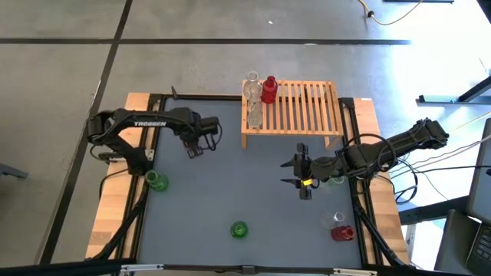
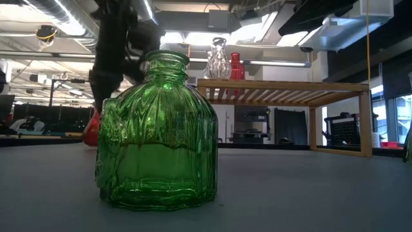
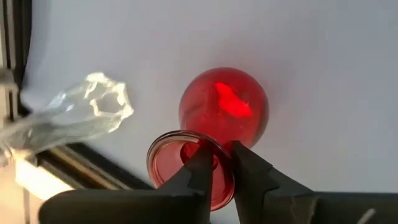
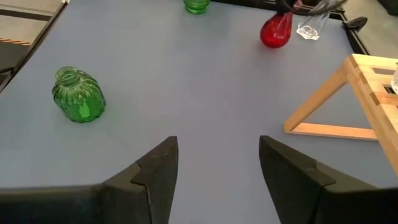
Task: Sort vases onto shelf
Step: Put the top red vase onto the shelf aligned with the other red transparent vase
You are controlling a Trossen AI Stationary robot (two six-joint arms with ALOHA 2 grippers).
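the grey table (image 1: 253,192) carried the shelf (image 1: 303,107) at its far edge. the left gripper (image 3: 222,163) was low over the table, off the end of the shelf nearer the left arm and a little forward of it. its fingers were pressed together on the rim of a red vase (image 3: 230,106), apparently pinching the lip of the mouth, though the exact hold was hard to make out. the high view hid that vase under the gripper. the right gripper (image 4: 217,142) hung over the table just in front of the shelf, fingers spread wide with nothing between them.

a clear vase (image 3: 93,112) lay just beside the pinched one, also off the shelf.

on the shelf, at the end nearer the left arm, stood a second red vase (image 1: 269,90) and two clear shelf vases (image 1: 252,88), close together.

well in front of the shelf sat a ribbed green vase (image 1: 239,228). another green vase (image 1: 157,181) sat well off the shelf toward the left arm's side. a third red vase (image 1: 342,232) and a small clear vase (image 1: 337,219) stood together in front of the shelf's other end.
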